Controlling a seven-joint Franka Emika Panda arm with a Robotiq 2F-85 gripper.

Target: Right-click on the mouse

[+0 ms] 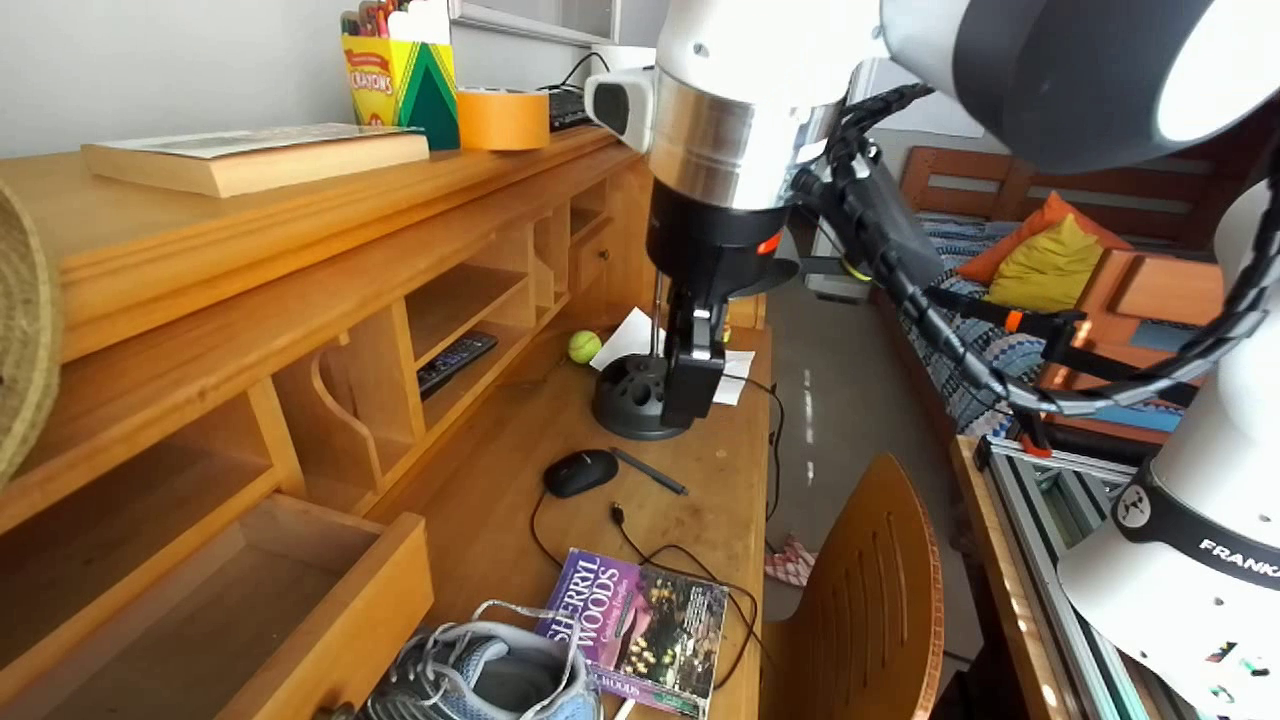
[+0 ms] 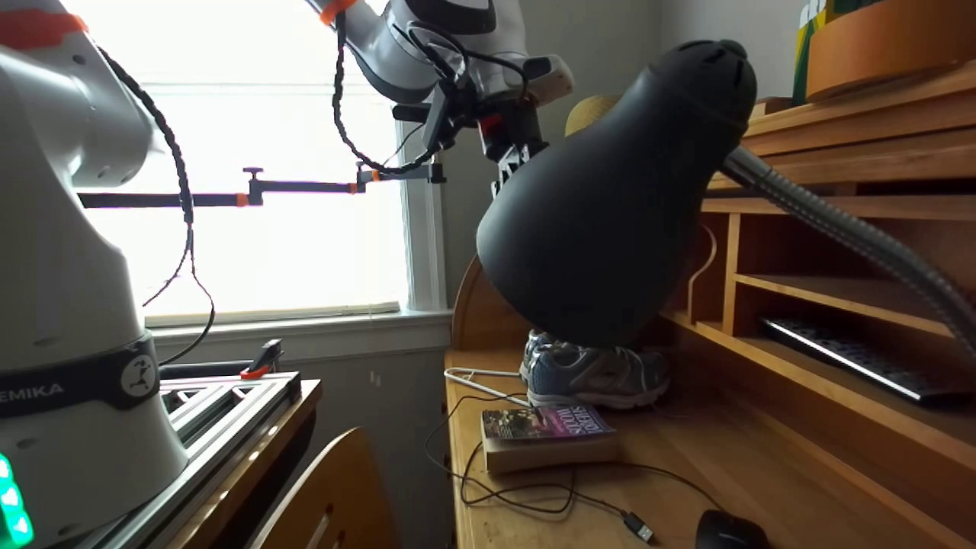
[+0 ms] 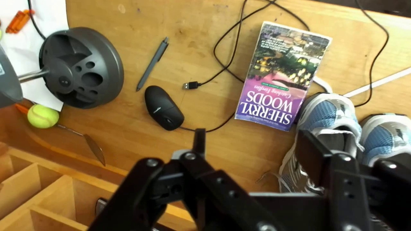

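While the white robot arm [image 1: 750, 50] with grey joint covers extended from its white rounded base [image 1: 1150, 600] over the light-brown wooden desk [image 3: 192, 45], its silver metal wrist section [image 1: 705, 135] was directed downward, above the level of the small flat black oval computer mouse [image 3: 163, 107]. The black two-finger gripper [image 3: 252, 139], mounted below the wrist section, pointed toward the desk and was well apart from the mouse. In an exterior view, the black bell-shaped lampshade [image 2: 602, 213] covered part of the gripper.

The dark fingers [image 3: 199, 142] were spread wide. In the wrist view, desk wood showed between them; the gripper held nothing.

The mouse lay flat on the desk. Its thin black cable [image 3: 218, 128] ran to the purple paperback book [image 3: 279, 77] with a printed cover, which lay near the mouse. Relative to the mouse, the slim grey pen [image 3: 152, 64] lay just beside it; the black USB plug [image 3: 192, 85] with a metal tip lay near it, on the side facing the paperback; the dark-grey round lamp base [image 3: 104, 62] stood near it, on the side away from the paperback; and the blue-and-grey running shoe [image 3: 326, 110] stood well apart from it, farther off than the paperback.
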